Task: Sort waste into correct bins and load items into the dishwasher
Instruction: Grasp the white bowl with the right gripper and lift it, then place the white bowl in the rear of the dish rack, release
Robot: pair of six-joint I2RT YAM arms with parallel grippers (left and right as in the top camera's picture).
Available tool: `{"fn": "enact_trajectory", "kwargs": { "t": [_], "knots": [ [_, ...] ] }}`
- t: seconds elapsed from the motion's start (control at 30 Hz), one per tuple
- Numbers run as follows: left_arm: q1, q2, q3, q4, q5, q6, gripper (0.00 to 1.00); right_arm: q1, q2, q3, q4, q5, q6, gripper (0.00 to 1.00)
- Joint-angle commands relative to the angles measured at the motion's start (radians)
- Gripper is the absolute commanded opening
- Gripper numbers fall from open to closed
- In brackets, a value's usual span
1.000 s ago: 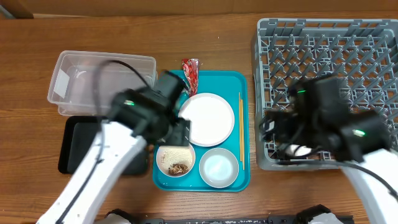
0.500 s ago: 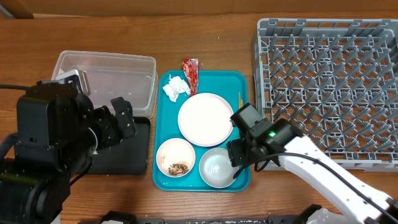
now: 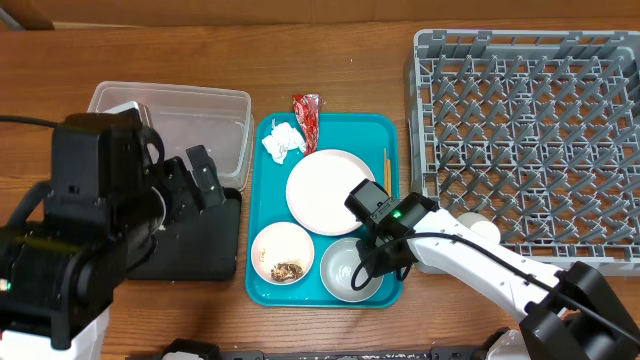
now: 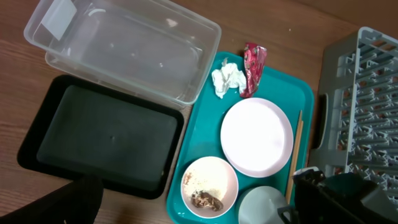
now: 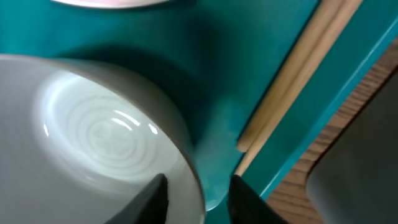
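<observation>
On the teal tray (image 3: 262, 200) lie a crumpled tissue (image 3: 283, 141), a red wrapper (image 3: 307, 110), a round white plate (image 3: 325, 190), wooden chopsticks (image 3: 387, 180), a small white bowl (image 3: 282, 250) holding rice scraps (image 3: 289, 270), and a silvery-rimmed bowl (image 3: 343, 268). My right gripper (image 5: 198, 193) straddles that bowl's rim (image 5: 186, 155), one finger inside and one outside, with small gaps on both sides. The chopsticks (image 5: 298, 81) lie just beside it. My left gripper (image 3: 195, 188) hangs open and empty above the black tray (image 3: 205, 255).
The clear tub (image 3: 170, 125) stands behind the black tray at the left. The grey dish rack (image 3: 530, 120) fills the right side, its near-left corner close to my right arm. Bare wood lies in front of the trays.
My right arm has swung left from the rack to the silvery-rimmed bowl and its jaws have narrowed around the rim. The left arm pulled back off the tray to the black tray.
</observation>
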Motion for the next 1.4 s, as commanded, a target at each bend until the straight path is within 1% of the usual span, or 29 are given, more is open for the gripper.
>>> {"fn": "enact_trajectory", "kwargs": {
  "t": [0.0, 0.13, 0.23, 0.4, 0.6, 0.67, 0.77, 0.87, 1.03, 1.13, 1.2, 1.37],
  "knots": [
    [0.006, 0.026, 0.003, 0.000, -0.016, 0.012, 1.00, -0.002, -0.001, 0.005, 0.001, 0.025, 0.001, 0.20],
    [0.006, 0.050, 0.003, 0.000, -0.016, 0.012, 1.00, -0.003, -0.013, 0.056, -0.020, 0.040, 0.003, 0.13],
    [0.006, 0.070, 0.003, 0.000, -0.016, 0.012, 1.00, -0.003, -0.040, 0.128, -0.066, 0.116, 0.050, 0.05],
    [0.006, 0.109, 0.003, 0.000, -0.016, 0.012, 1.00, -0.004, -0.106, 0.279, -0.178, 0.333, 0.158, 0.04],
    [0.006, 0.159, 0.003, -0.001, -0.016, 0.012, 1.00, -0.025, -0.188, 0.383, -0.211, 0.393, 0.132, 0.04],
    [0.006, 0.175, 0.003, -0.022, -0.007, 0.012, 1.00, -0.025, -0.219, 0.396, -0.229, 0.522, 0.156, 0.04],
    [0.006, 0.190, 0.003, -0.119, 0.057, 0.012, 1.00, -0.039, -0.264, 0.401, -0.264, 0.739, 0.239, 0.04],
    [0.006, 0.187, 0.003, -0.132, 0.063, 0.031, 1.00, -0.081, -0.290, 0.400, -0.283, 0.891, 0.297, 0.04],
    [0.006, 0.148, 0.003, -0.106, 0.063, 0.030, 1.00, -0.211, -0.292, 0.400, -0.271, 1.041, 0.389, 0.04],
    [0.006, 0.108, 0.003, -0.082, 0.063, 0.030, 1.00, -0.299, -0.282, 0.400, -0.195, 1.100, 0.397, 0.04],
    [0.006, 0.082, 0.003, -0.068, 0.063, 0.030, 1.00, -0.355, -0.267, 0.400, -0.134, 1.109, 0.382, 0.04],
    [0.006, -0.006, 0.004, -0.030, 0.066, 0.031, 1.00, -0.481, -0.195, 0.400, 0.002, 1.109, 0.272, 0.04]
  ]
}}
